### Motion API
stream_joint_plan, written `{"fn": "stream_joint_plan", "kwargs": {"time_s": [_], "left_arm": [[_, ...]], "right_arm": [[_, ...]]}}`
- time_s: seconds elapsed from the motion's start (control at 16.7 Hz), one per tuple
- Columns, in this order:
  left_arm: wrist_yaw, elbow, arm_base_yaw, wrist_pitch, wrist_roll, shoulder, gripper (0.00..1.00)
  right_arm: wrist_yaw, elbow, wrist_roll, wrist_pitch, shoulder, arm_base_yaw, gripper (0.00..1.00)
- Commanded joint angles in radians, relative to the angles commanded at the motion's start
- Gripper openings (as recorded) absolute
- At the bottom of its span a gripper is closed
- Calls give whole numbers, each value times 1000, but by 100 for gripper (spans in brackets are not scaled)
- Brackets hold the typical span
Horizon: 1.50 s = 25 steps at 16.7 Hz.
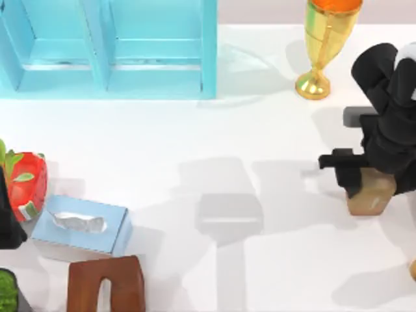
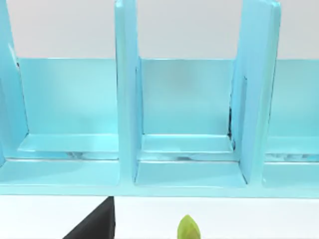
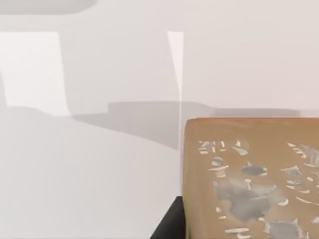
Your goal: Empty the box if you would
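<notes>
The right claw (image 1: 364,185) sat low over a tan box (image 1: 372,193) near the worktop's (image 1: 260,130) right edge, apparently gripping it for tipping out (whether its fingers were clamped I cannot tell). The left arm (image 1: 8,214) was parked at the left edge beside the strawberry (image 1: 27,182) and blue tissue box (image 1: 81,224). The blue shelf unit's (image 1: 110,45) compartments stood empty, while the gold goblet (image 1: 325,39) held something orange.

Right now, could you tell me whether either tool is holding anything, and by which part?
The right tool sits on the tan box, seemingly at its top end; a firm hold cannot be confirmed. The left arm is parked at the table's left edge.
</notes>
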Motion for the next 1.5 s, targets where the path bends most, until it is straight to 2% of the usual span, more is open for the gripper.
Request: {"fn": "stream_joint_plan", "kwargs": {"time_s": [0.66,1.26,1.5], "left_arm": [[0,0,0,0,0,0,100],[0,0,0,0,0,0,100],[0,0,0,0,0,0,100]], "right_arm": [[0,0,0,0,0,0,98],[0,3,0,-4,-1,-1,100],[1,91,-2,-121,-30,1,100]]}}
